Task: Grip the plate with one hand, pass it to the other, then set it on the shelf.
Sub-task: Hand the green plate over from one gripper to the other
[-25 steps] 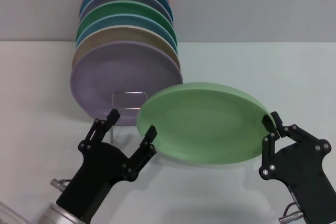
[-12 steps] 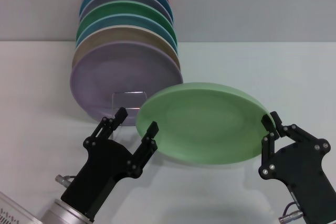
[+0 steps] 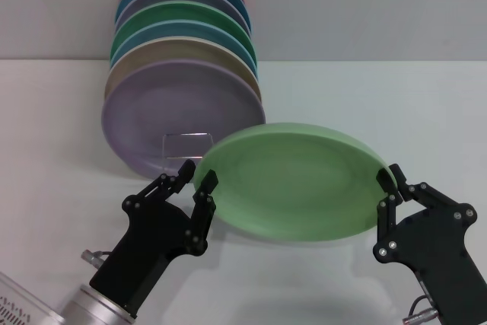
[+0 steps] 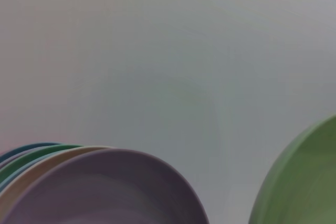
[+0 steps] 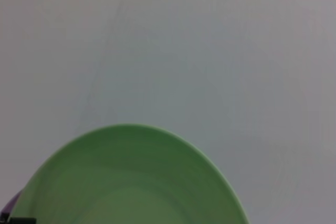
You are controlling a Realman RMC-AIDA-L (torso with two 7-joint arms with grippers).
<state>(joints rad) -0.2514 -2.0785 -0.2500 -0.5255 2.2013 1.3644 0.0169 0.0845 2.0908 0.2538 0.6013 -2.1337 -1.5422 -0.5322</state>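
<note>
The light mint-green plate [image 3: 293, 184] hangs tilted above the table between my two grippers. My right gripper [image 3: 389, 180] is shut on its right rim. My left gripper [image 3: 195, 174] has its fingers half closed around the plate's left rim, one on each side. The plate also shows in the left wrist view [image 4: 299, 182] and the right wrist view [image 5: 131, 182]. The shelf, a thin silver wire rack [image 3: 187, 135], stands just behind the plate's left edge, in front of the lavender plate.
Several coloured plates stand on edge in a row at the back left, with a lavender plate [image 3: 167, 112] foremost and a darker green one [image 3: 183, 17] farther back. The lavender plate also shows in the left wrist view [image 4: 105, 192]. A white table [image 3: 396, 104] lies all around.
My left gripper has hardly moved at the plate's left rim, and its fingers have closed from wide open to about half open. The right gripper and the plate have hardly moved.
</note>
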